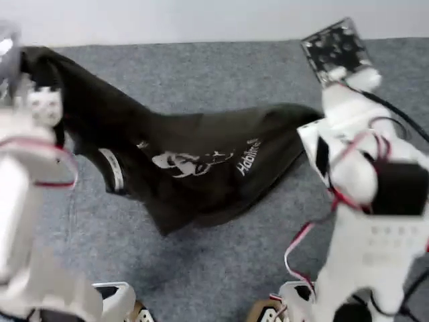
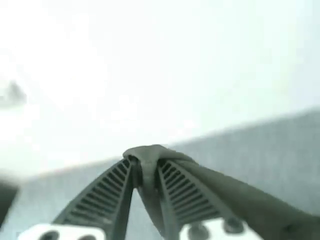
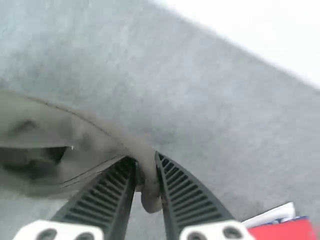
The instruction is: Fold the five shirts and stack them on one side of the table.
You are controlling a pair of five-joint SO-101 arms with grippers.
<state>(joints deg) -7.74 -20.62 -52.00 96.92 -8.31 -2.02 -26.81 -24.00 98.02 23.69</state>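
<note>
Right now my left hand & right hand each pinch a bunch of the dark cotton shirt w/ white print. It's stretched btwn them over the grey felt desk, middle sagging. Best approach, I reckon: even tension, lower flat w/o twisting so the fold lands square.

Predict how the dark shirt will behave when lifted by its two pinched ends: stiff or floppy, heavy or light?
Likely floppy: the dark shirt sags and creases between the left gripper and right gripper. Probably light: small pinches of cloth hold it. It may drag across the grey table.
</note>
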